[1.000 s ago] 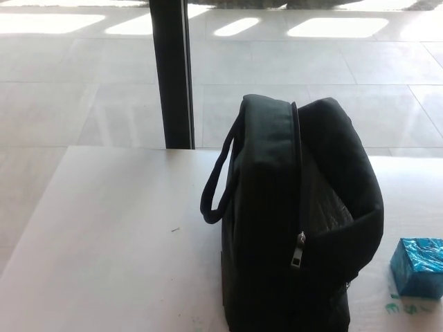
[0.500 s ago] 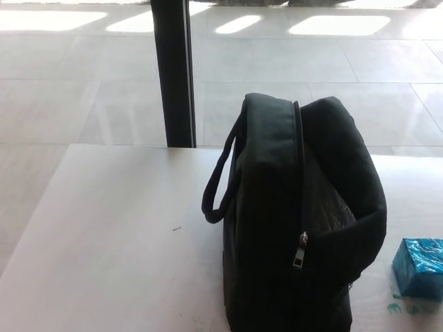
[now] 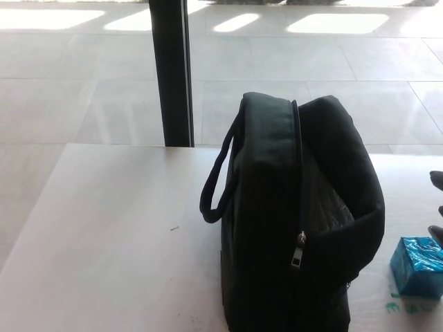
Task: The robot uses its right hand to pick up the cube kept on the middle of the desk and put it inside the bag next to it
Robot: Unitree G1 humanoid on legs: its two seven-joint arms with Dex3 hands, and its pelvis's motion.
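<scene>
robot hand (image 3: 436, 207) newly beside cube (image 3: 417, 267)

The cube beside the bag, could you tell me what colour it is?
The cube is a shiny teal blue, seen in the head view at the picture's lower right.

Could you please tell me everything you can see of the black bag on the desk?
The black bag stands upright on the white desk, its lower edge cut off by the picture. It looks like soft fabric. A loop handle hangs on its left side. A zip with a metal pull runs up over the top, and the right-hand part gapes open, showing a greyish lining. Nothing but the desk visibly touches it; the teal cube sits apart, to its right.
</scene>
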